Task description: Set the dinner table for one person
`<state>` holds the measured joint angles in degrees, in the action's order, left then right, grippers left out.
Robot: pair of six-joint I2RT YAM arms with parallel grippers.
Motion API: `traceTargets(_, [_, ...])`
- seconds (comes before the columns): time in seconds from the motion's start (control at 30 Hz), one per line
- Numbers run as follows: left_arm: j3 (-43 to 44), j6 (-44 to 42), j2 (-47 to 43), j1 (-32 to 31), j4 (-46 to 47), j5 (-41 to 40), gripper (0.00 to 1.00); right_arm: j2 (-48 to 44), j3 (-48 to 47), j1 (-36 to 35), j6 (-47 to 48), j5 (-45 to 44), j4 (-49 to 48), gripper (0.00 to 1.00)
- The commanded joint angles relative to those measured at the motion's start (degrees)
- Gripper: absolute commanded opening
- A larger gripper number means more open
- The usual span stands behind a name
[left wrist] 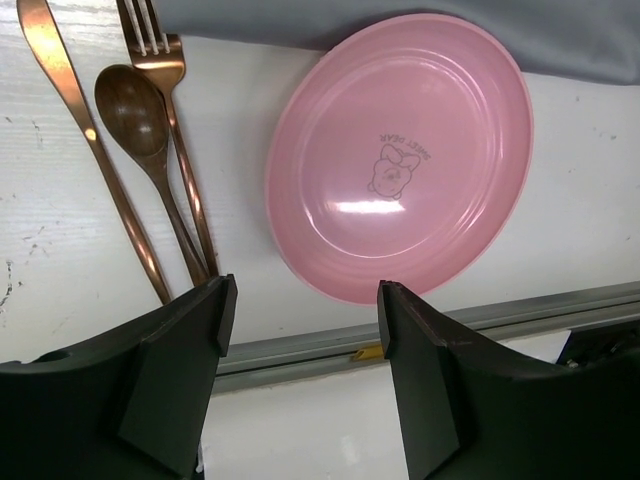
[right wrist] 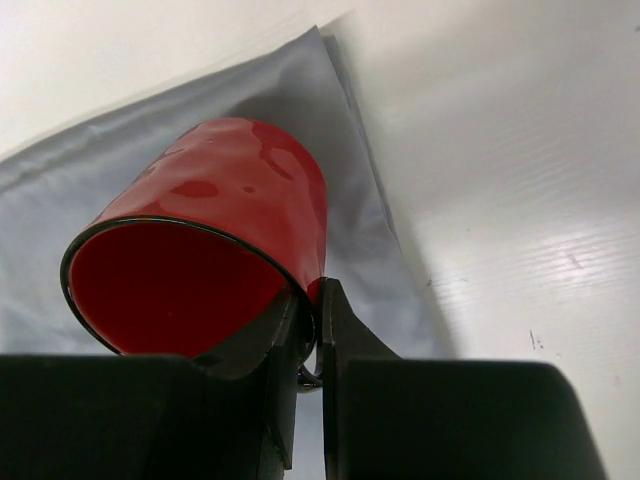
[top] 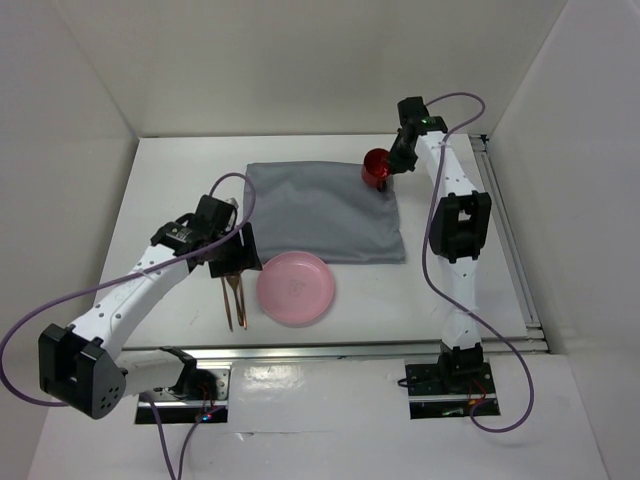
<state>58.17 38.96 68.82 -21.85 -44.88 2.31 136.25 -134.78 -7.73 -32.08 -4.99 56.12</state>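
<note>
Slippage looks possible, since the right gripper (right wrist: 318, 300) pinches only the rim of the tilted red cup (right wrist: 230, 200) over the cloth's (top: 320, 215) far corner on the table (top: 180, 180), while the left gripper (left wrist: 305, 295) hangs wide open near the plate (left wrist: 400, 150).

Dinner table (top: 175, 180), flat matte-white rectangle, metal rails along near and right edges

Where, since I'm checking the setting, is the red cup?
Top view: red cup is at the grey cloth's far right corner, held by the right gripper.
</note>
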Motion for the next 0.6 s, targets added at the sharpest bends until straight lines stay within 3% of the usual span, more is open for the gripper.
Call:
traceTargets(0.0, [-0.9, -0.9, 0.3, -0.2, -0.2, 0.1, 0.76, -0.2, -3.3, 0.3, -1.1, 2.1, -5.3, 0.0])
traceTargets(0.27, [-5.0, -0.4, -0.3, -1.3, -0.2, 1.1, 0.81, 2.0, -2.2, 0.3, -1.1, 0.8, -6.9, 0.0])
traceTargets(0.33, [-5.8, 0.2, -0.8, -1.3, -0.2, 1.6, 0.87, 2.5, -2.2, 0.3, -1.6, 1.5, -6.9, 0.0])
traceTargets(0.47, [-6.9, 1.4, -0.8, -2.5, 0.3, 2.3, 0.9, 2.5, -1.5, 0.3, -2.1, 3.4, -7.4, 0.18])
traceTargets(0.57, [-7.5, 2.5, -0.8, -3.7, 0.8, 2.3, 0.9, 1.1, -1.0, 0.3, -2.1, 4.2, -8.0, 0.45])
